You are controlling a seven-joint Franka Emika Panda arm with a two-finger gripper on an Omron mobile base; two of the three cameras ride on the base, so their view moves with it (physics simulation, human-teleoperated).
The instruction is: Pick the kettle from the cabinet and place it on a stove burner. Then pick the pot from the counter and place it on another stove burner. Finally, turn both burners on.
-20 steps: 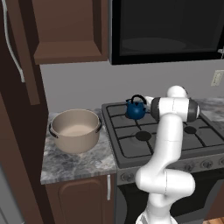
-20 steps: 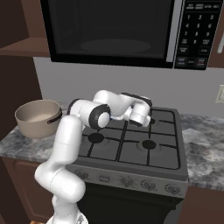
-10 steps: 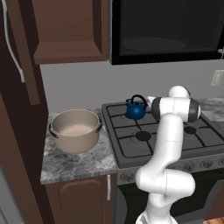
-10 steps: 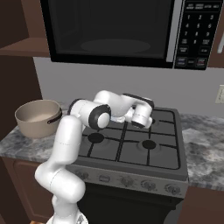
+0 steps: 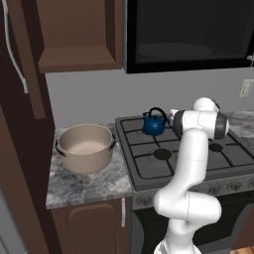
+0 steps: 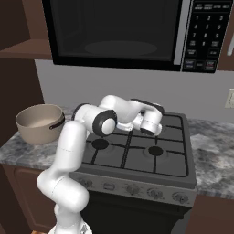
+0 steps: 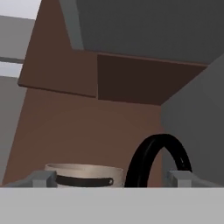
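Note:
The dark-blue kettle [image 5: 154, 122] stands upright on the back left burner of the grey stove [image 5: 149, 171]. My gripper [image 5: 171, 116] hovers just right of it, open and empty. In the hand view the gripper [image 7: 113, 178] looks level across the stove. The kettle's black arched handle [image 7: 158, 161] rises between the fingertips [image 7: 41, 178], nearer the right one, and is not touched. The beige pot [image 5: 85, 147] sits on the grey stone counter [image 5: 84, 184] left of the stove. It also shows in the right base view, pot [image 6: 40, 122], and low in the hand view, pot [image 7: 83, 174]. The cabinet [image 5: 79, 32] hangs open above the pot.
A black microwave [image 6: 119, 32] hangs over the stove, close above my arm. The cabinet door [image 5: 20, 59] with its curved whitish handle swings out at the far left. The front burners [image 6: 155, 151] are bare, and the knobs [image 6: 153, 194] line the stove's front.
The hand has drifted very slightly away from the kettle. The kettle and the pot have not moved.

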